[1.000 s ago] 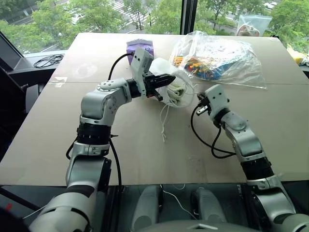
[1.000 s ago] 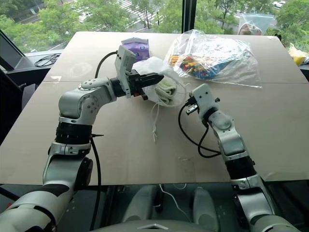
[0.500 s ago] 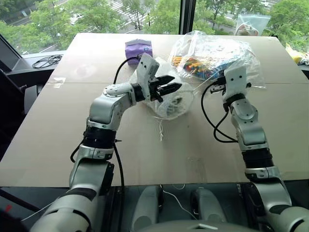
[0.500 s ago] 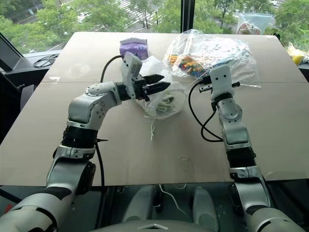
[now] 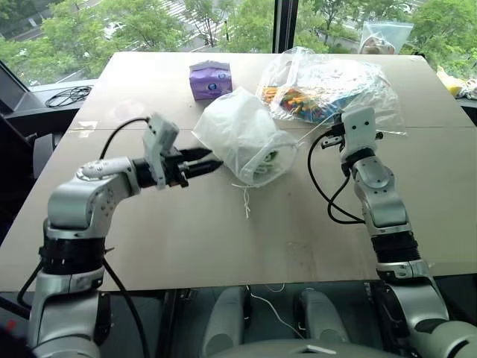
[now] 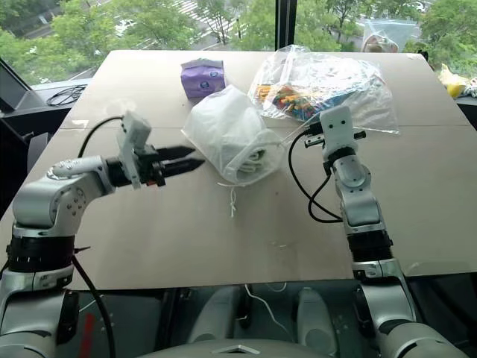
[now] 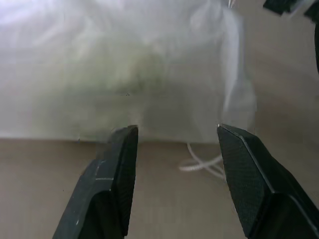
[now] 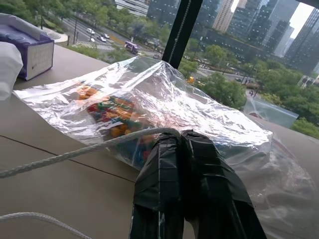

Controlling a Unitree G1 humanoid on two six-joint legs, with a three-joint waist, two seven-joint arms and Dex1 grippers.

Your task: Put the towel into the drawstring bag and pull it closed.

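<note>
The drawstring bag (image 5: 240,133) lies on its side mid-table, a thin white pouch with its mouth turned toward my right arm. Through the fabric near the mouth shows the pale towel (image 5: 267,159). One white cord (image 8: 75,154) runs from the bag to my right gripper (image 8: 182,137), which is shut on it to the right of the bag. A loose cord end (image 5: 244,198) trails on the table in front of the bag. My left gripper (image 5: 207,165) stands open just left of the bag, nothing between its fingers (image 7: 117,169), which are clear of the fabric (image 7: 124,69).
A small purple box (image 5: 210,78) sits behind the bag. A large clear plastic bag (image 5: 339,86) with colourful contents lies behind my right gripper. A smaller clear bag (image 5: 391,36) is at the far edge, and a black cable (image 5: 71,93) lies off the table's left side.
My left gripper opened, let go of the bag's rim and drew back to the left and down. The right gripper lifted the cord up and to the right, then held still.
</note>
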